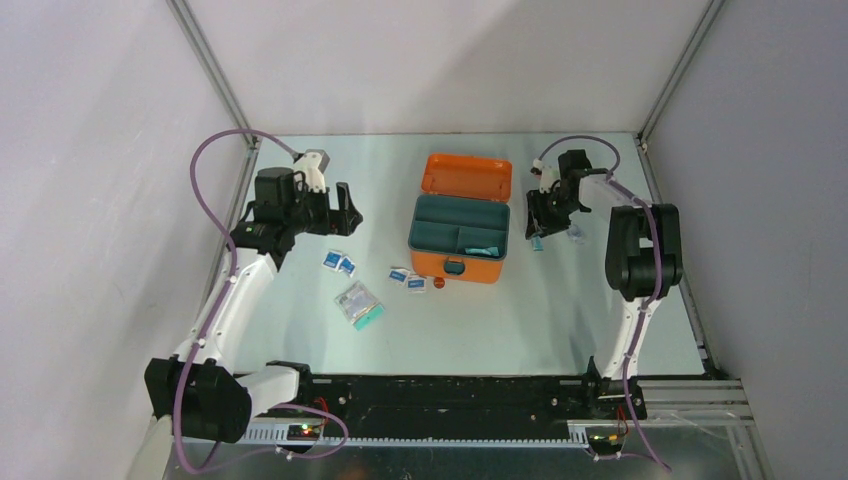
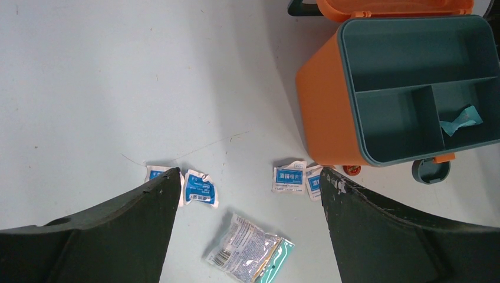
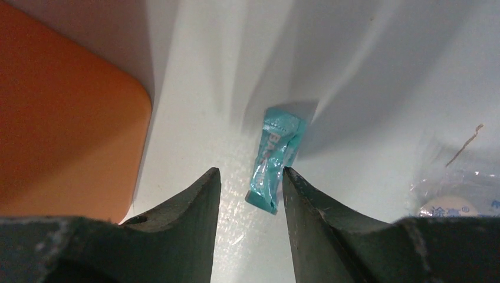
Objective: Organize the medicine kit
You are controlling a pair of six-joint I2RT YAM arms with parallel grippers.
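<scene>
My left arm rises from its base at the near left corner and bends over the left part of the bench point(image 1: 600, 310), its wrist pointing down. My left gripper point(image 1: 344, 212) hangs above the bench with its fingers point(image 2: 118, 230) set wide apart and nothing between them.

Below and just right of it lie two small blue-and-white packets point(image 1: 339, 263) side by side. Nearer my bases lies one larger clear pouch point(image 1: 359, 305) with a teal edge. Further right a second pair of small blue-and-white packets point(image 1: 408, 279) lies just off the near left corner of the medicine kit point(image 1: 457, 222); four small packets in all.

The medicine kit, one orange box, stands mid-bench with its lid tipped back, away from my bases. A dark teal tray point(image 2: 413, 82) of three compartments fills its mouth. One small teal sachet point(image 2: 461, 121) lies in the near right compartment. The dark latch point(image 1: 455, 267) hangs at the near face, and a small red-orange round thing point(image 1: 438, 284) lies on the bench just beside it.

My right arm stands at the right side, elbow high, the forearm reaching back and the wrist pointing down beside the kit's right wall. My right gripper point(image 3: 250, 177) has its fingers part-way apart, down on either side of the near end of one teal sachet point(image 3: 275, 158) lying on the bench; I cannot tell whether they touch it. One clear packet point(image 3: 457, 197) lies to its right.
</scene>
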